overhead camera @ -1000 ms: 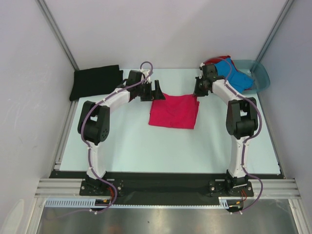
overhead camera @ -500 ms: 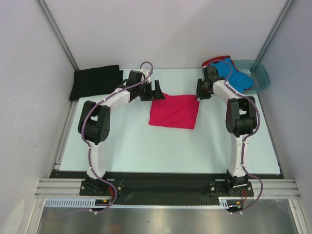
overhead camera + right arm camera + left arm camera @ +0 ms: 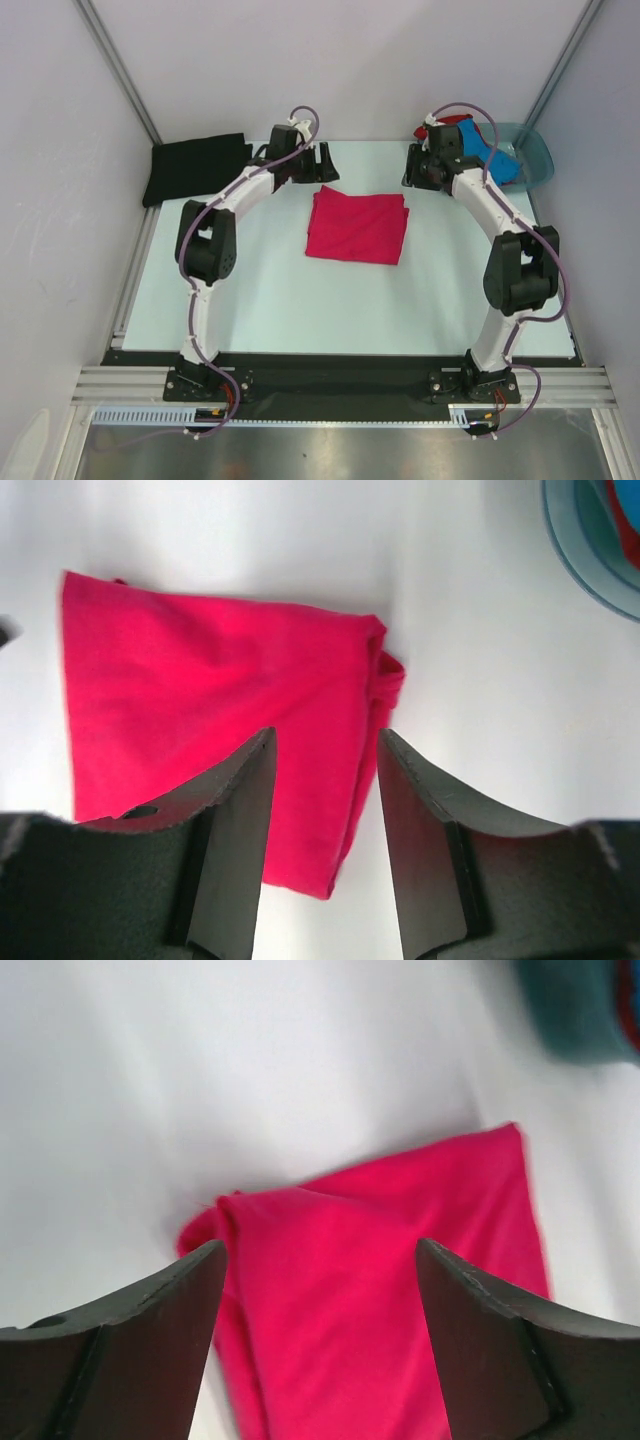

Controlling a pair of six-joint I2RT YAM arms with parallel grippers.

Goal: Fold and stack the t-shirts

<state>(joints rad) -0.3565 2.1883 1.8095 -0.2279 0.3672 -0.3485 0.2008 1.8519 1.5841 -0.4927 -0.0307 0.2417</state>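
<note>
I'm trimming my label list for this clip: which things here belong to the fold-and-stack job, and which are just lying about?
Part of the job:
pink t-shirt, folded, mid-table
black t-shirt, folded, far left corner
blue t-shirt, bunched in the basin
red t-shirt, bunched in the basin

Just lying about:
teal basin, far right corner
</note>
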